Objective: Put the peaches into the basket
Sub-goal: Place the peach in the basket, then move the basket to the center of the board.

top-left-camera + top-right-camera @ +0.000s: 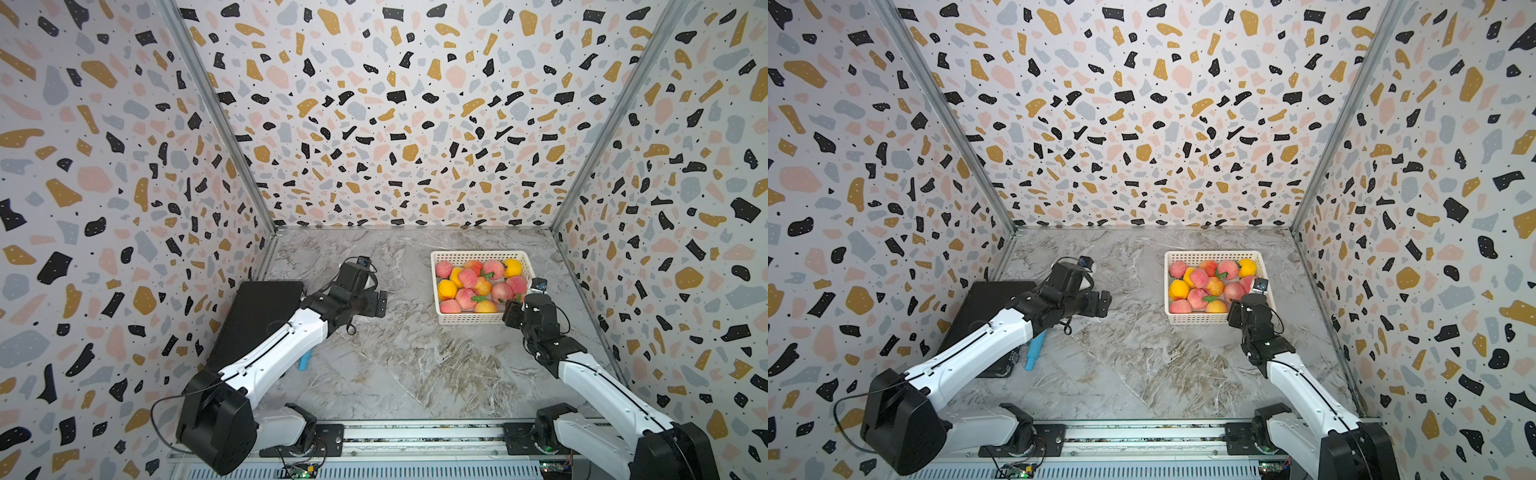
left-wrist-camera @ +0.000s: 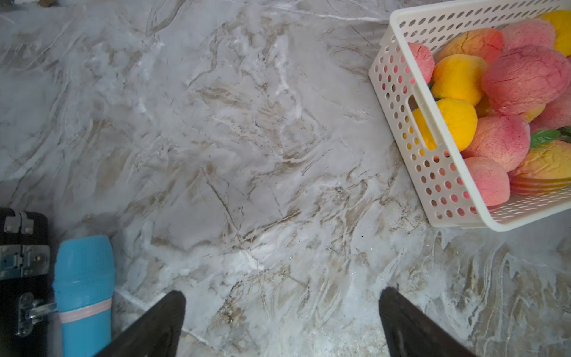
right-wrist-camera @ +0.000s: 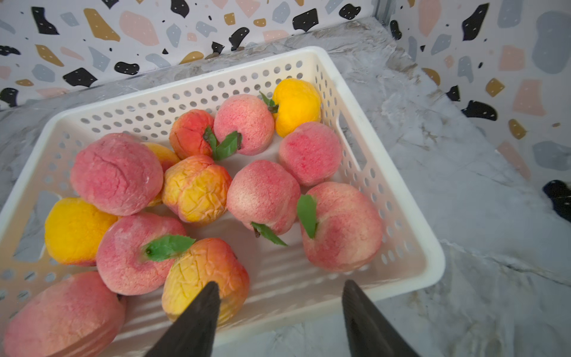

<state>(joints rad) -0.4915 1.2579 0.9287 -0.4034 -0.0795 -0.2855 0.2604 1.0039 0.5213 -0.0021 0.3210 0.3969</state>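
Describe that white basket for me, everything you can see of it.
The basket is white, plastic-looking, rectangular and shallow, with rows of round holes in its walls, a smooth rim and slot handles in two sides. It sits flat on the marble-look table, on the robot's right side, filled with peaches. The right hand hangs open over its near edge.

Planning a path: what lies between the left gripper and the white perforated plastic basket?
Nothing: only bare grey marbled tabletop separates the left gripper from the white perforated plastic basket, in both top views.
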